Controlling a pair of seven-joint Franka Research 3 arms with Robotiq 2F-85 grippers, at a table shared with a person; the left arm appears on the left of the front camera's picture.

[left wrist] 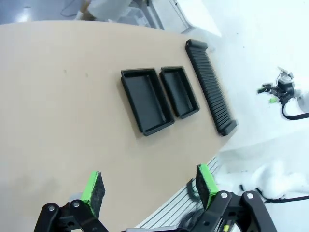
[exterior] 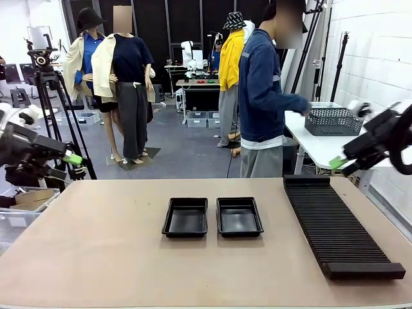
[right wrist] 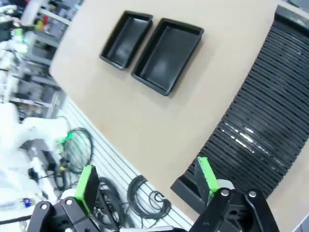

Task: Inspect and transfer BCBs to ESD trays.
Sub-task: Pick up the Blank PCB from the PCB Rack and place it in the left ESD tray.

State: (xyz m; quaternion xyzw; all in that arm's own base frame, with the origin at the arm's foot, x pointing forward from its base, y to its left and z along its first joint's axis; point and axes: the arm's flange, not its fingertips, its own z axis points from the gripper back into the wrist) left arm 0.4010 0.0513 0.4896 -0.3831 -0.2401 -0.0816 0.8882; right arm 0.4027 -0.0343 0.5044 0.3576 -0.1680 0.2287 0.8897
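Two ESD trays (exterior: 185, 217) lie side by side, just apart, at the middle of the table (exterior: 90, 257), their glossy black floors showing. At their 3 o'clock, well apart, a long black ribbed rack (exterior: 335, 225) runs from 12 to 6 o'clock. The left gripper (left wrist: 148, 187) hovers at the table's 9 o'clock side, green pads spread wide and holding nothing. The right gripper (right wrist: 146, 181) hovers at the 3 o'clock side, jaws equally wide with nothing between them. A person (exterior: 261, 103) stands beyond the table at 1 o'clock, one hand at a black mesh basket (exterior: 332, 121).
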